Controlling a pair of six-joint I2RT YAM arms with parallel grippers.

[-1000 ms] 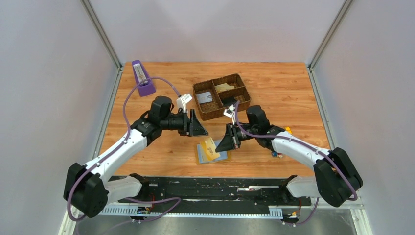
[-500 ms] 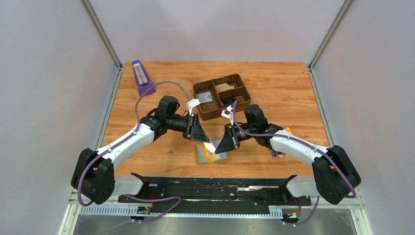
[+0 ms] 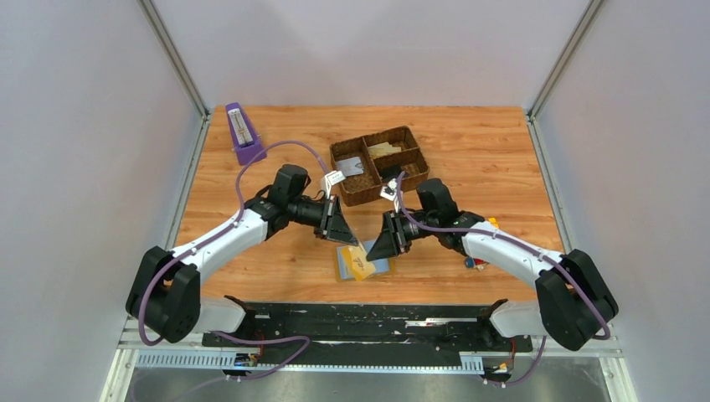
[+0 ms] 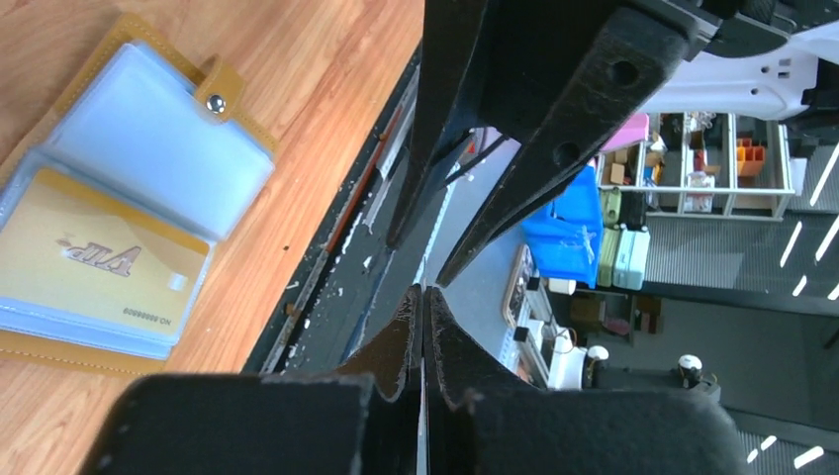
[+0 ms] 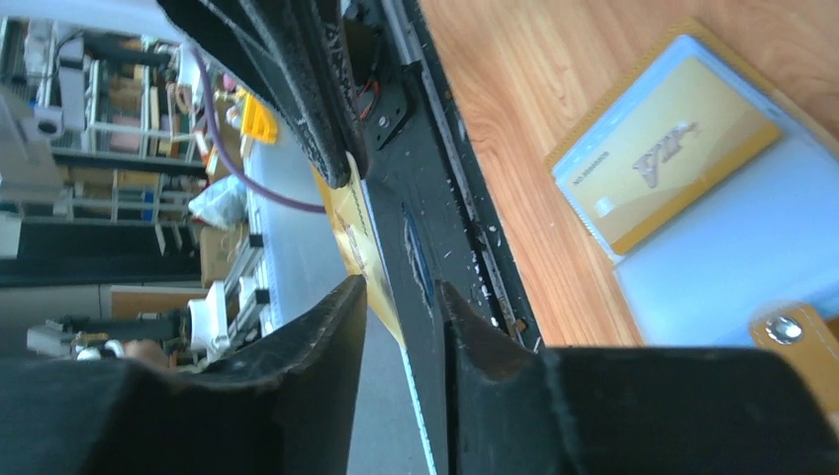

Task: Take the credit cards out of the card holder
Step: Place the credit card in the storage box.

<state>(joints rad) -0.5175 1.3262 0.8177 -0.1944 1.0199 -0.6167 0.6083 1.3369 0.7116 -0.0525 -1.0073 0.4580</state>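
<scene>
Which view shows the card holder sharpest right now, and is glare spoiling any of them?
Left wrist: card holder crisp, lettering on its gold card readable, left hand nearly black. Right wrist: holder's clear sleeves washed pale, held card seen edge-on. Top external: even light, no glare, holder small in frame.

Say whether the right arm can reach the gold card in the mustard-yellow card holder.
Likely yes: that gold card lies exposed near the right gripper, and another card sits between the left gripper's jaws.
</scene>
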